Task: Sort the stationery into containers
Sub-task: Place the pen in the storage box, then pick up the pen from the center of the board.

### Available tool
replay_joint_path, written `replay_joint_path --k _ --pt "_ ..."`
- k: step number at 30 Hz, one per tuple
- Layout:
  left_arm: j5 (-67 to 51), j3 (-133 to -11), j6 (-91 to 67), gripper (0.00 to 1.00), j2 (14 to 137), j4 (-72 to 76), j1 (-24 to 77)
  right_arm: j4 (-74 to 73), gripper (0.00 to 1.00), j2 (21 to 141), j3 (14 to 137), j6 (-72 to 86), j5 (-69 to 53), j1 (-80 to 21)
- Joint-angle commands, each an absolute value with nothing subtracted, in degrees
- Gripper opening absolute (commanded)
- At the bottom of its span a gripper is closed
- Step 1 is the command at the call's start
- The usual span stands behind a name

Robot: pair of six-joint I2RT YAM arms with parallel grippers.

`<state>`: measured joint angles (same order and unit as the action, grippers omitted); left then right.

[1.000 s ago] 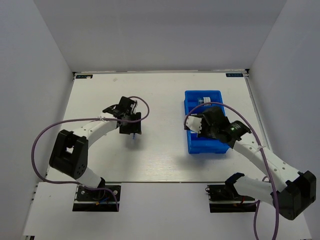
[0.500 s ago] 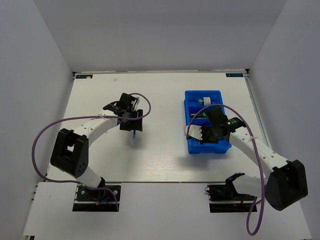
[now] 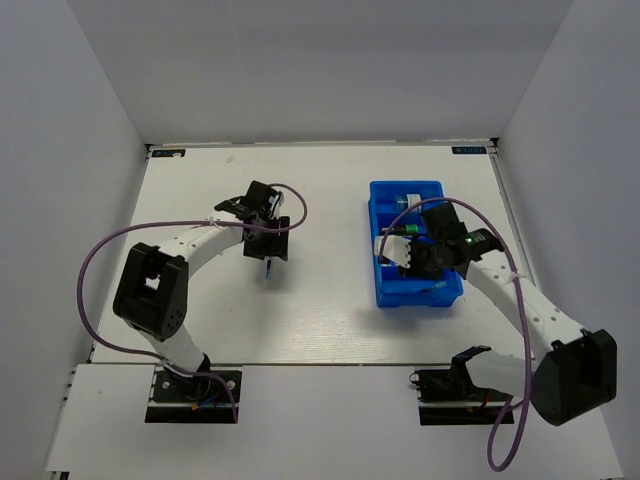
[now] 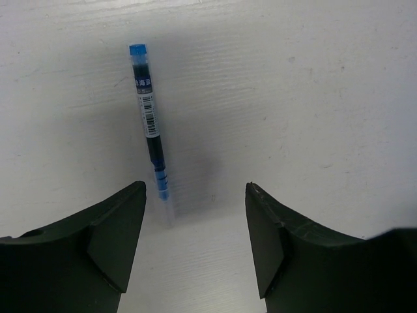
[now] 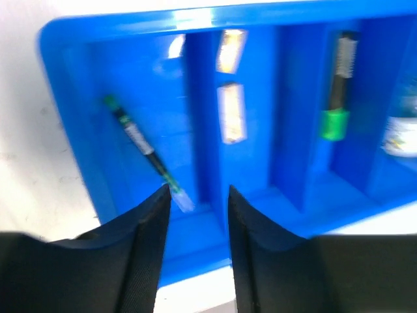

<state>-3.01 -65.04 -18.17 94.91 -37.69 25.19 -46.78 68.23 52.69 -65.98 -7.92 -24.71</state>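
A bright blue tray [image 3: 395, 296] lies on the right half of the desk [image 3: 320, 190], split by ridges into crosswise compartments. In the nearest compartment a thin pen [image 5: 144, 151] with a green end lies diagonally. The next compartment holds two small pale erasers [image 5: 231, 112], too blurred to tell more. Beyond them a black marker [image 5: 337, 91] with a green cap lies along its compartment. The farthest compartment holds a clear bottle with a white cap [image 3: 408, 198]. Well apart, on the left half of the desk, a clear pen [image 4: 150, 117] with a blue end and a barcode label lies flat.

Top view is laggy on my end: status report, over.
Left jaws open near blue pen. Right jaws open above tray, green pen lying inside. Nothing in the way.
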Motion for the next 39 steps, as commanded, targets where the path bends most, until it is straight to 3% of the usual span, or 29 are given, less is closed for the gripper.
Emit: replay_joint_path --k 1,3,7,14,18,21,28,30,33,34,35,37,38,39 --pt "-2.7 -68.2 -17.4 0.72 95.8 -38.1 25.5 -42.8 0.41 63.2 56.2 -59.2 -9.5 -24.0" --pt "-2.5 -69.0 -17.0 0.71 97.1 -38.2 25.5 -40.5 0.25 61.7 56.4 -54.3 -10.9 -23.8" --pt "1.3 -71.8 -16.3 0.69 101.0 -39.6 26.0 -40.0 0.11 60.0 55.8 -45.2 -14.1 -23.7" --pt "7.8 -71.5 -18.3 0.52 104.5 -39.5 25.6 -39.7 0.11 55.4 50.0 -40.3 -16.0 -23.1" --pt "7.9 -71.4 -18.8 0.52 105.2 -39.1 25.4 -39.6 0.11 53.7 47.4 -39.6 -15.6 -22.8" --pt "7.8 -71.7 -19.1 0.45 106.6 -40.0 25.4 -39.6 0.11 52.7 46.5 -38.6 -15.7 -22.3" --pt "7.9 -68.0 -20.7 0.4 107.4 -37.3 25.4 -40.3 0.11 51.4 46.7 -36.8 -16.6 -21.5" --pt "7.8 -67.0 -21.1 0.35 107.4 -37.1 25.5 -40.3 0.11 51.2 46.3 -36.7 -16.4 -21.2" --pt "8.0 -65.9 -21.3 0.16 106.5 -36.9 25.5 -40.1 0.11 50.4 45.7 -35.5 -16.0 -21.0" --pt "8.0 -66.0 -21.2 0.08 106.2 -36.8 25.5 -39.4 0.14 50.1 45.5 -35.0 -15.6 -20.9" --pt "7.9 -65.9 -21.3 0.05 104.3 -37.0 25.8 -39.4 0.39 49.8 45.5 -32.6 -14.0 -21.0" --pt "7.5 -66.5 -20.5 0.0 101.1 -37.2 26.3 -36.1 0.75 49.2 44.7 -28.6 -11.4 -20.8" --pt "7.5 -67.6 -19.7 0.0 98.8 -37.4 28.1 -33.3 0.83 48.8 44.4 -24.9 -4.6 -20.8" --pt "6.7 -68.3 -18.7 0.0 97.6 -37.5 29.0 -32.2 0.84 48.9 43.7 -23.6 -2.2 -20.7"
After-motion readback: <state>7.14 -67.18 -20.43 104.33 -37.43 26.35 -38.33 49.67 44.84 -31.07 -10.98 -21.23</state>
